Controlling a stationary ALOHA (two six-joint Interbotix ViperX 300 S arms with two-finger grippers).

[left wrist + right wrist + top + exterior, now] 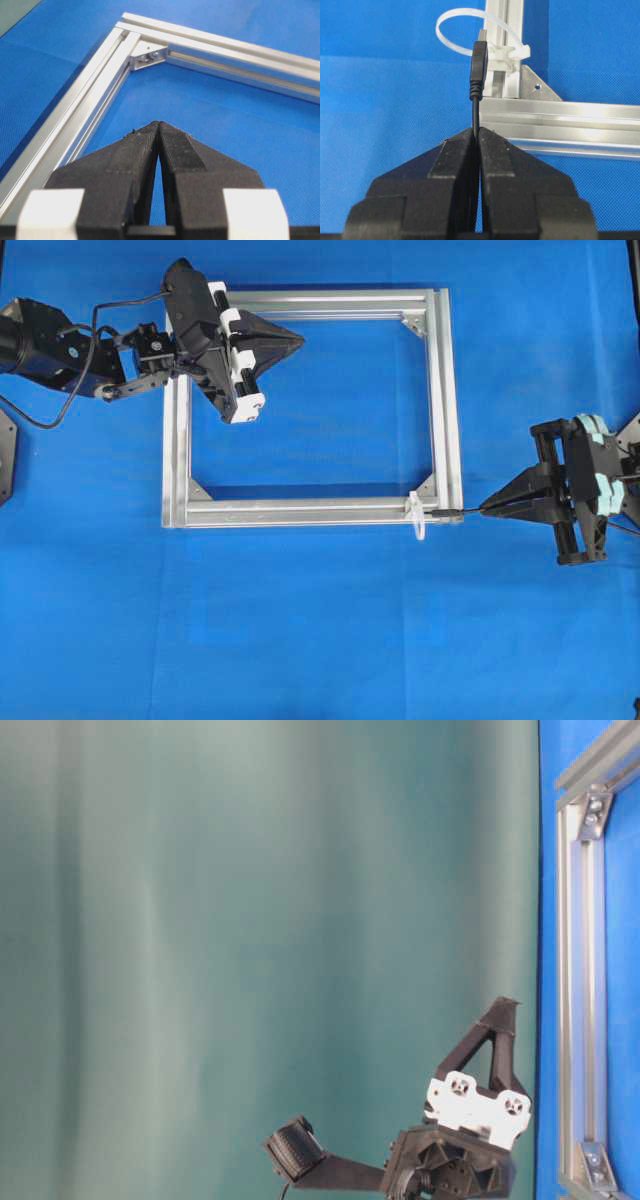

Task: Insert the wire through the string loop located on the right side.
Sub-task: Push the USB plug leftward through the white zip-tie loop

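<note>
From overhead, my right gripper (484, 509) has its jaws clamped on the wire (458, 511), plug just short of the string loop (417, 519) on the frame (443, 390). My left gripper (297, 339) hangs closed and empty. The right wrist view shows the plug at the loop's mouth; threading remains.

Frame bar (555, 120) beside the wire (479, 65), string loop (465, 30) (open) ahead

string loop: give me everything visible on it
The string loop looks like a whitish, translucent plastic strap bent into an oval, fastened by a small white clasp on the silver frame near its right corner bracket. It stands out sideways past the bar, over the blue mat. The wire plug sits right at it; threading cannot be confirmed.
</note>
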